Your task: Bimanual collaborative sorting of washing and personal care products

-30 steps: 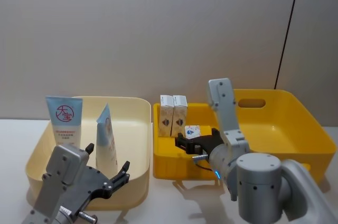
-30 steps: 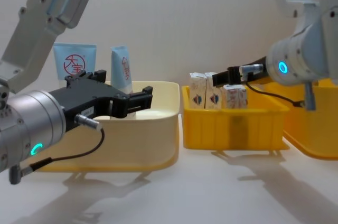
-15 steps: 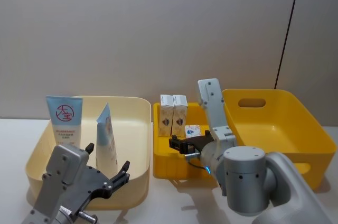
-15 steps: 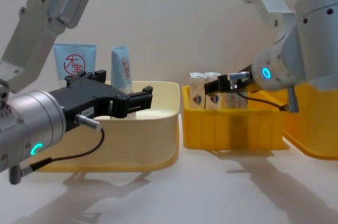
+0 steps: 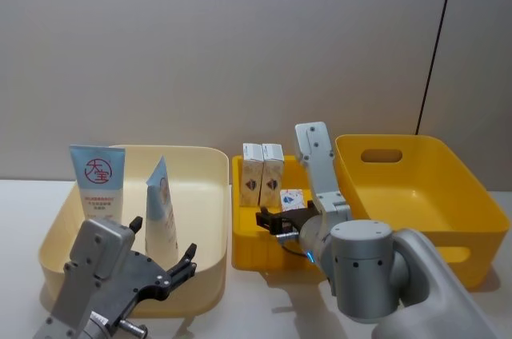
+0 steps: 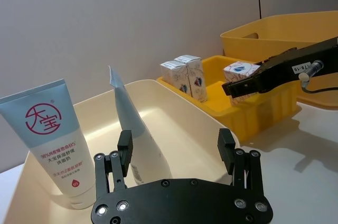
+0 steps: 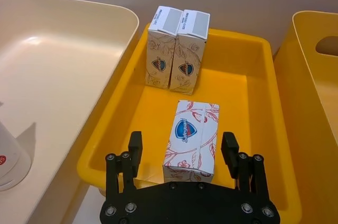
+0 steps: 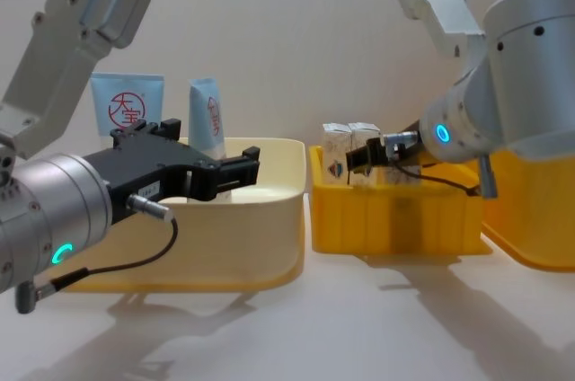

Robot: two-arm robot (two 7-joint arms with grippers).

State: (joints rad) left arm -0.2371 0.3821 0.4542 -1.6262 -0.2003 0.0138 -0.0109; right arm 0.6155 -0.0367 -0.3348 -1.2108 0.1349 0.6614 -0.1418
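"Nearest the robot, what is the left gripper (image 6: 175,140) doing?"

"It is parked where it was a second ago. Its black metal fingers are spread wide and hold nothing, hovering at the near rim of the cream bin (image 6: 174,121). Just beyond it stand two squeeze tubes: a flat-faced tube (image 6: 53,139) showing its red round logo, and an edge-on tube (image 6: 132,129) tapering to a thin crimped end. They look like soft glossy plastic, so I'd judge they will give under a pinch."

"And what has changed?"

"The right gripper (image 7: 182,140). Within the last second that arm has swung in toward the robot's left and sunk. Its spread fingers now stand either side of the lone carton (image 7: 191,138) in the small yellow bin (image 7: 245,94), apart from it and not yet closed (I read that as lining up for a grasp)."

"The carton itself?"

"Unmoved. It is matt printed card, sharp-edged, with the emblem face turned up. Whether it lies flat or leans I cannot tell. Card crushes, so a light squeeze on the long sides seems wise."

"Farther back?"

"A pair of upright cartons (image 7: 177,55) stands touching side by side toward the bin's far end. To the right of that bin is the large yellow bin (image 5: 448,171), smooth moulded plastic with rounded corners and a handle slot."
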